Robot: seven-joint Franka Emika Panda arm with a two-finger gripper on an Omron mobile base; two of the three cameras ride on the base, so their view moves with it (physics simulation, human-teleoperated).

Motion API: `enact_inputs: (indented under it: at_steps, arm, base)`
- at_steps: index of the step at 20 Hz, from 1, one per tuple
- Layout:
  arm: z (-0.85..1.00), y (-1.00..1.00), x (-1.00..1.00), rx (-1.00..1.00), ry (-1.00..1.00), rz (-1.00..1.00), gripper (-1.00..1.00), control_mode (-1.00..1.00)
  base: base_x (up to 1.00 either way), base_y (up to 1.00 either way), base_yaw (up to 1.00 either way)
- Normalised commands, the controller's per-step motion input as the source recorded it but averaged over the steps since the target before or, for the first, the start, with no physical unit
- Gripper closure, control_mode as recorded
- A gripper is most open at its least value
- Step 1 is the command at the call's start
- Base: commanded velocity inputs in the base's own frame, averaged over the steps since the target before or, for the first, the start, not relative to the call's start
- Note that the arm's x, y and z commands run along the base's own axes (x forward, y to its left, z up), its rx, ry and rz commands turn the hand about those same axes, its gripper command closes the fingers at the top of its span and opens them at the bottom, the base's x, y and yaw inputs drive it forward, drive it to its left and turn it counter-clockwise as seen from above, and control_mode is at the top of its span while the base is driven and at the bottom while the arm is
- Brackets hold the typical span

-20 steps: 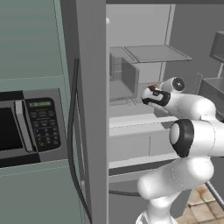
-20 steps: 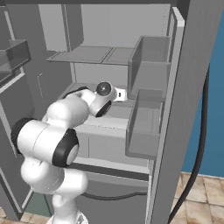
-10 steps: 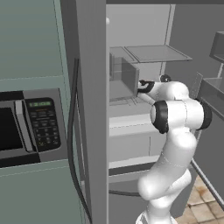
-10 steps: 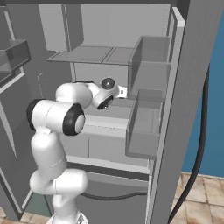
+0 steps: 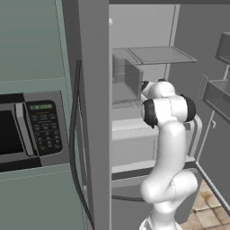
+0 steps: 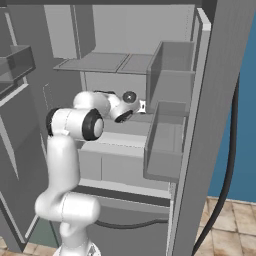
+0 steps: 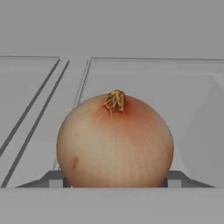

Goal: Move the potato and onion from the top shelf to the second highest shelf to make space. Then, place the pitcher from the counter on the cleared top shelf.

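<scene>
Grey fridge interior all around me, door swung wide, and my arm reaches in at the level of the second shelf [image 6: 115,142], below the top shelf [image 6: 90,63] that looks bare from the right base view. Right ahead in the hand view sits the onion [image 7: 115,142], orange-tan, stem tuft pointing up, squarely between my fingertips [image 7: 174,178], which peek out on either side of its lower part. My gripper [image 7: 114,180] stands wide, jaws flanking the onion; whether the pads press on it or just bracket it I cannot tell, nor whether it rests on the panel beneath. I judge it light and firm, a stiff ball, but that papery skin is smooth and the roundness means it could squirt out of a pinch placed too high or too low. The place to take it is across the belly, pads level at the equator, tuft left alone. From the base cameras my hand [image 6: 126,104] is tucked deep inside.
</scene>
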Motion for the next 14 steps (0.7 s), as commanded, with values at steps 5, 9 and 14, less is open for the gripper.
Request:
enact_inputs:
  at_steps: [5,9,14]
  arm:
    - [-0.24,-0.09,0.76,0.00,0.01,0.00,1.00,-1.00]
    - [-0.14,-0.01,0.79,0.00,0.01,0.00,-1.00,-1.00]
    - [0.00,0.01,0.43,0.00,0.00,0.00,-1.00,-1.00]
  base:
    - [0.00,0.00,0.00]
    - [0.00,0.00,0.00]
    - [0.00,0.00,0.00]
